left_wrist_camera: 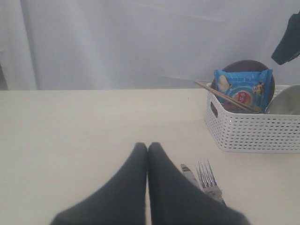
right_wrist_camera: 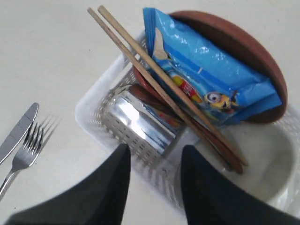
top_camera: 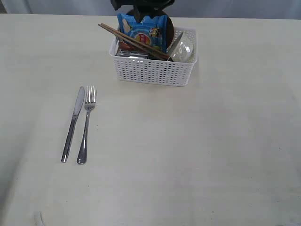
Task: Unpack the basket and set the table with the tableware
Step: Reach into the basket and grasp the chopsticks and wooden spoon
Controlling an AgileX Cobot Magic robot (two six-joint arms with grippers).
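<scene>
The white basket [top_camera: 153, 71] stands at the back of the table [top_camera: 188, 155]. It holds wooden chopsticks [top_camera: 134, 41], a steel cup [top_camera: 130, 53], a cream bowl [top_camera: 183, 49], a brown plate [top_camera: 169, 27] and a blue chip bag [top_camera: 143, 29]. A reddish-brown spoon [right_wrist_camera: 146, 95] lies under the chopsticks [right_wrist_camera: 154, 77]. Knife [top_camera: 74, 123] and fork [top_camera: 86, 125] lie side by side on the table's left. My right gripper [right_wrist_camera: 154, 152] hangs open above the basket's wall [right_wrist_camera: 96, 105], beside the cup [right_wrist_camera: 138, 123]. My left gripper [left_wrist_camera: 147, 146] is shut on nothing, high over the table near the knife [left_wrist_camera: 190, 174].
The right arm [top_camera: 141, 7] shows as a dark shape above the back of the basket. The chip bag [right_wrist_camera: 211, 79] leans against the plate [right_wrist_camera: 234, 42], over the bowl [right_wrist_camera: 262, 164]. A pale curtain [left_wrist_camera: 140, 42] closes off the far side.
</scene>
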